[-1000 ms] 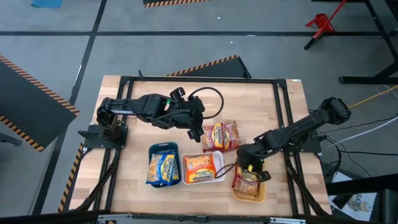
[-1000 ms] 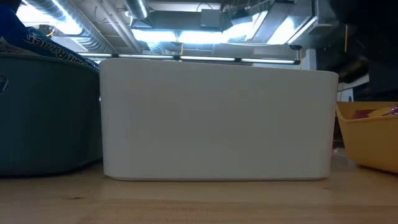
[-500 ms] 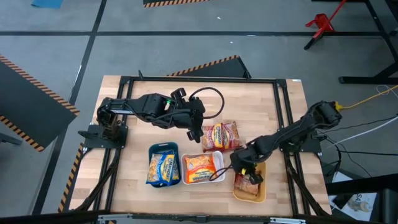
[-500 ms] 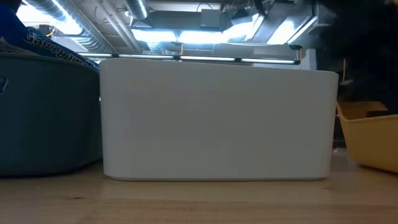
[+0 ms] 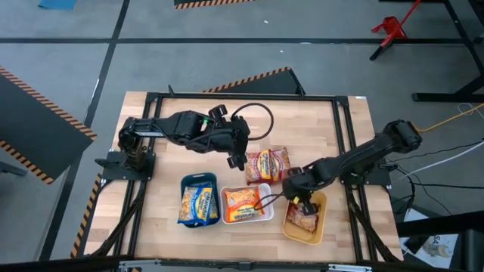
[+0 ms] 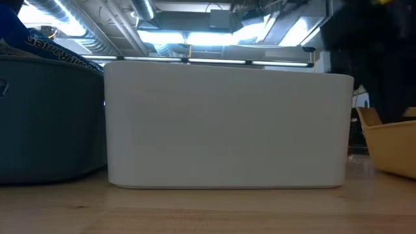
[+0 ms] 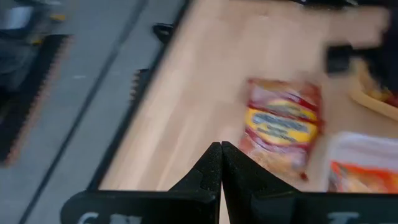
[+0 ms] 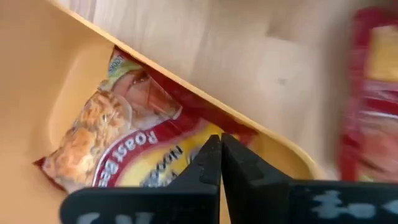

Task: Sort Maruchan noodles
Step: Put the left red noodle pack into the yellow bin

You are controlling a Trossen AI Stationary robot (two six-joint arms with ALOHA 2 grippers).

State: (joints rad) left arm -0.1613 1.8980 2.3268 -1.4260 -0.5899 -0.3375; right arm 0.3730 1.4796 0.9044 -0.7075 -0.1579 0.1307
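A dark red noodle packet (image 5: 270, 165) lies flat on the wood at mid-table and shows in the left wrist view (image 7: 283, 121). My left gripper (image 5: 234, 161), shut (image 7: 221, 148), hovers just left of it. Another dark red packet (image 5: 305, 221) lies in the orange tray (image 5: 321, 227); the right wrist view looks down on it (image 8: 118, 149). My right gripper (image 5: 299, 195), shut (image 8: 219, 140), hangs over that tray's far rim. Blue packets (image 5: 198, 204) fill the teal tray (image 5: 198, 178), and an orange packet (image 5: 243, 202) lies in the white tray (image 5: 224, 219).
The three trays stand in a row along the near edge; in the low view the white tray (image 6: 227, 123) fills the middle, with the teal one (image 6: 45, 117) and the orange one (image 6: 390, 146) at its sides. A black frame (image 5: 242, 97) borders the table. Bare wood lies toward the far edge.
My right gripper has drawn back from inside the orange tray toward its far rim. The dark red packet, which stuck up above the tray's rim a second ago, now lies lower inside the tray.
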